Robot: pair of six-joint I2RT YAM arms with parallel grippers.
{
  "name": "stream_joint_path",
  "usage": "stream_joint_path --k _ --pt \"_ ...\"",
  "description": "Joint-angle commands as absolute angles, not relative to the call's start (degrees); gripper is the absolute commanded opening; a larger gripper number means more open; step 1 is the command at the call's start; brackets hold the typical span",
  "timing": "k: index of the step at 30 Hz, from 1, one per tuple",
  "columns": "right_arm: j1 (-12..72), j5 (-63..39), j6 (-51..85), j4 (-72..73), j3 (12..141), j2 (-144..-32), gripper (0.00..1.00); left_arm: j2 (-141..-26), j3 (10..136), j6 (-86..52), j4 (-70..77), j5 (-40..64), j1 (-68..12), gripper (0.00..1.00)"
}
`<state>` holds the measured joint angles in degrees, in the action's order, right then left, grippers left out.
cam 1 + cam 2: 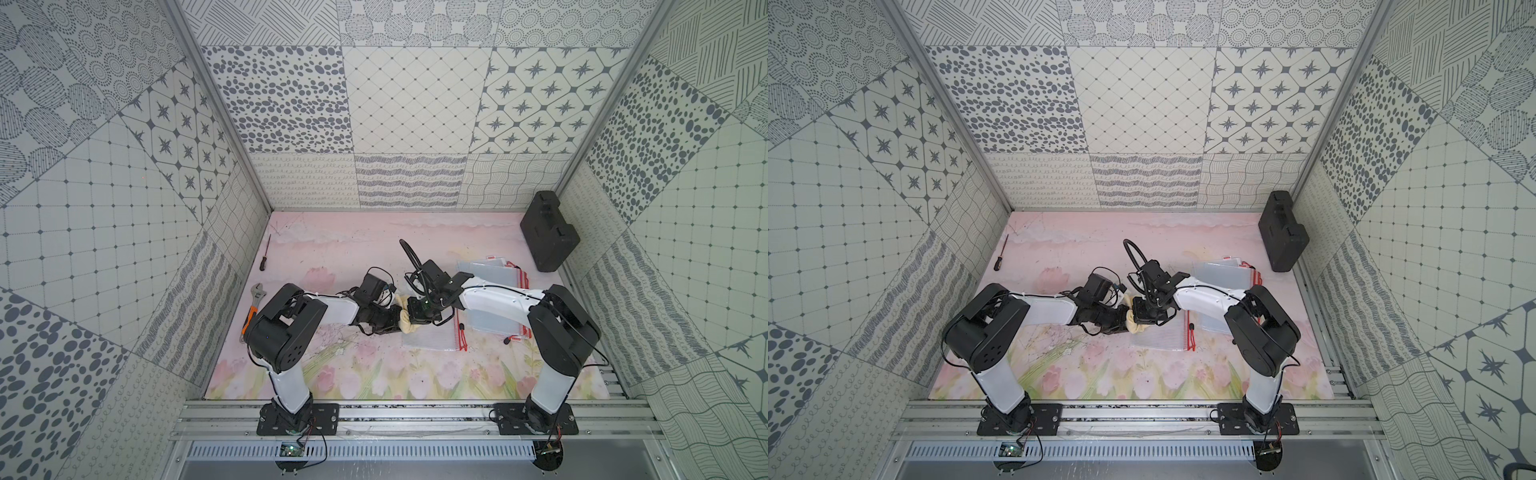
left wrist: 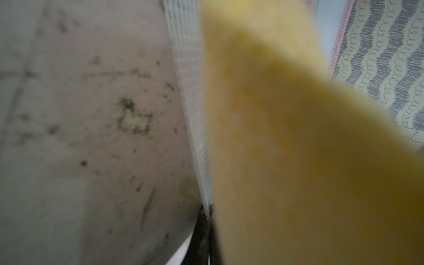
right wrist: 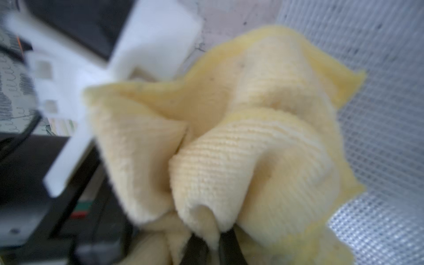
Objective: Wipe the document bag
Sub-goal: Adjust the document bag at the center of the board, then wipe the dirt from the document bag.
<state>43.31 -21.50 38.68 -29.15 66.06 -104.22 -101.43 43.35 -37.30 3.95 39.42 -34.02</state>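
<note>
The document bag (image 1: pixel 432 340) is a clear mesh pouch with a red zipper, lying flat on the pink mat in both top views (image 1: pixel 1158 337). My left gripper (image 1: pixel 395 326) is at its left edge. In the left wrist view the black jaws (image 2: pixel 207 213) are shut on the thin mesh edge of the bag (image 2: pixel 185 68). My right gripper (image 1: pixel 417 322) points down beside it, shut on a bunched yellow cloth (image 3: pixel 252 149) that rests on the bag's left part (image 3: pixel 378 91). The cloth (image 2: pixel 298 160) hides most of the right half of the left wrist view.
More zip bags (image 1: pixel 492 272) are stacked behind and under the right arm. A black case (image 1: pixel 548 232) stands at the back right corner. A screwdriver (image 1: pixel 264 253) and an orange-handled wrench (image 1: pixel 253 309) lie along the left wall.
</note>
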Motion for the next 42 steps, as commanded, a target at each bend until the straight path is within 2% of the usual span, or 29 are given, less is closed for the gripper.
stream_joint_path --k 1,11,15,22,25,30,34,42 --pt "41.70 -16.78 44.95 -24.76 66.46 -107.62 0.00 -100.12 42.02 -37.48 -1.97 33.06 -34.80 0.00" --pt "36.83 -12.18 42.30 -28.92 77.93 -116.10 0.00 -97.73 40.93 -36.17 -2.67 35.29 -34.95 0.00" --pt "33.68 -10.44 40.41 -32.71 87.40 -121.65 0.00 -97.82 40.76 -35.78 -2.82 35.36 -34.98 0.00" --pt "33.58 -7.91 37.18 -41.37 103.23 -129.38 0.00 -97.99 40.86 -35.42 -3.11 35.47 -35.07 0.00" --pt "35.85 -8.11 37.18 -41.86 102.26 -127.63 0.00 -98.26 41.21 -35.28 -3.51 35.40 -35.09 0.00" --pt "40.76 -9.03 40.14 -39.30 93.15 -121.18 0.00 -98.59 41.88 -34.82 -4.50 35.09 -35.06 0.00" --pt "42.56 -10.78 42.24 -38.02 89.42 -120.69 0.00 -98.72 42.43 -34.33 -5.47 34.98 -35.08 0.00" --pt "38.31 -9.22 42.22 -39.70 98.43 -126.84 0.00 -97.96 42.48 -33.77 -6.53 35.16 -35.15 0.00"
